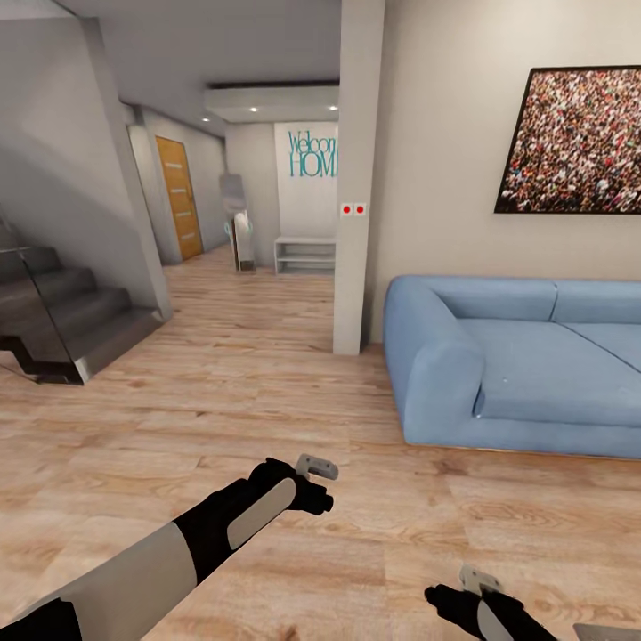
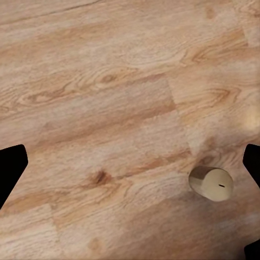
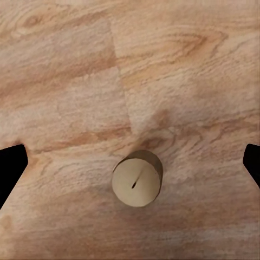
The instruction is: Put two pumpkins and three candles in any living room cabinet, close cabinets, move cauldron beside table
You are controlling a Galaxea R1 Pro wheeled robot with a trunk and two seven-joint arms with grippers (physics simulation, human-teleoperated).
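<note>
Head view first: we looked across the light plank floor (image 1: 223, 392) toward a blue sofa (image 1: 516, 365) on our right, its near arm ending close to a square grey pillar (image 1: 358, 178). A framed crowd picture (image 1: 574, 142) hung on the wall above the sofa. On our left a dark staircase (image 1: 62, 320) with a glass panel came down to the floor, and between its lowest step and the pillar a broad strip of bare planks ran back to a hallway with an orange door (image 1: 178, 196) and a low white shelf (image 1: 305, 255). The boards before the sofa's front edge lay open as well.

Our left gripper (image 1: 317, 466) reached forward over the floor, well short of the sofa. Our right gripper (image 1: 478, 580) sat low near the bottom edge of the picture.

Through the left wrist camera we saw a candle (image 2: 211, 183) standing upright on the planks, off toward one dark finger (image 2: 252, 162), with the fingers spread wide and nothing between them. Through the right wrist camera a candle (image 3: 137, 178) stood on the floor, roughly midway between the two fingers (image 3: 12, 168), which were parted wide and touched nothing. We could not tell whether both cameras showed the same candle.
</note>
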